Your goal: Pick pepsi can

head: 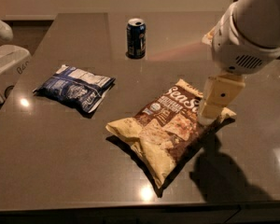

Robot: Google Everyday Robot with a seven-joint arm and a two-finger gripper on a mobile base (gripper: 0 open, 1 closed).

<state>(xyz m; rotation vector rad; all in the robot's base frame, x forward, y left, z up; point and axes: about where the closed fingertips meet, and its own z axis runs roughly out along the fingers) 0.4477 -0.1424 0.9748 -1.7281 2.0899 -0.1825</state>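
The pepsi can (136,38) is a small dark blue can with a silver top rim. It stands upright at the far middle of the dark table (56,153). My gripper (213,105) hangs from the white arm at the right, over the right end of a tan and brown snack bag. It is well to the right of the can and nearer the camera, with nothing visibly in it.
A tan and brown snack bag (170,127) lies in the middle of the table. A flat blue-and-white snack bag (74,87) lies at the left. A white object (4,69) stands off the table's left edge.
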